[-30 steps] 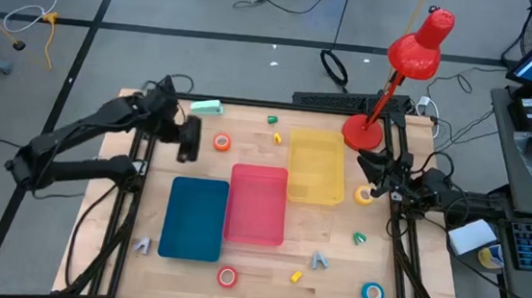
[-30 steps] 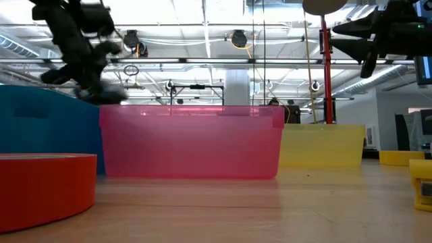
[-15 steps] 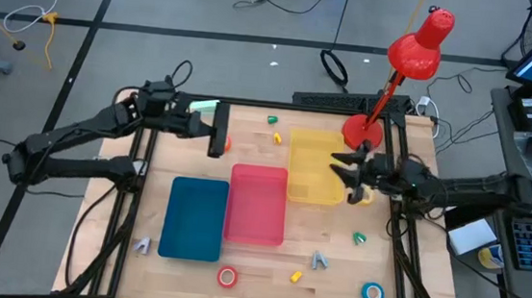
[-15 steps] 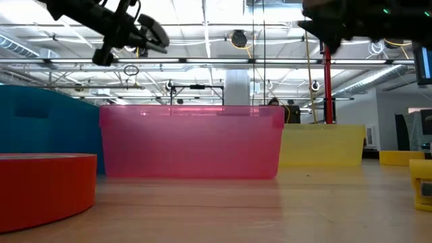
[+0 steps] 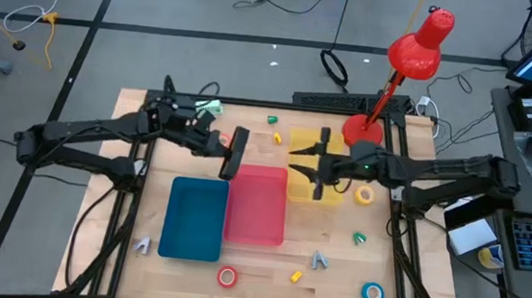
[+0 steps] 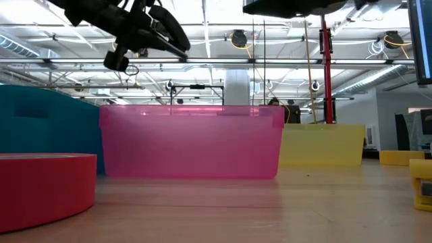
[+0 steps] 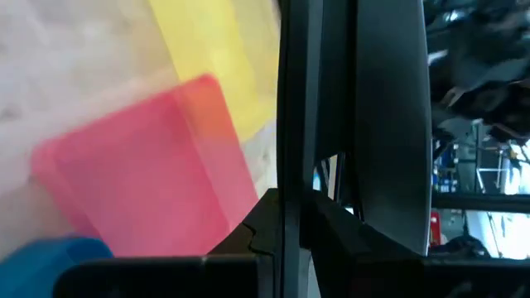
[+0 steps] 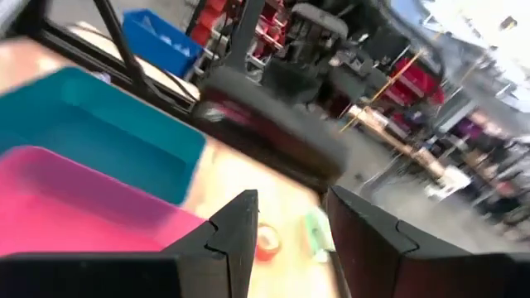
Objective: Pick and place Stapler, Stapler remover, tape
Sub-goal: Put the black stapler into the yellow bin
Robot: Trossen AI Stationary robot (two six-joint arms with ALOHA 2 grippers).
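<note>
Left gripper (image 5: 234, 153) clamped shut on black stapler (image 5: 236, 146), long axis upright, hanging over pink bin (image 5: 257, 206) rim. Right gripper (image 5: 311, 165) half-open, empty, over yellow bin (image 5: 306, 142).

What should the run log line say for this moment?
left claw: shut, over pink bin corner | right claw: open, above yellow bin
</note>
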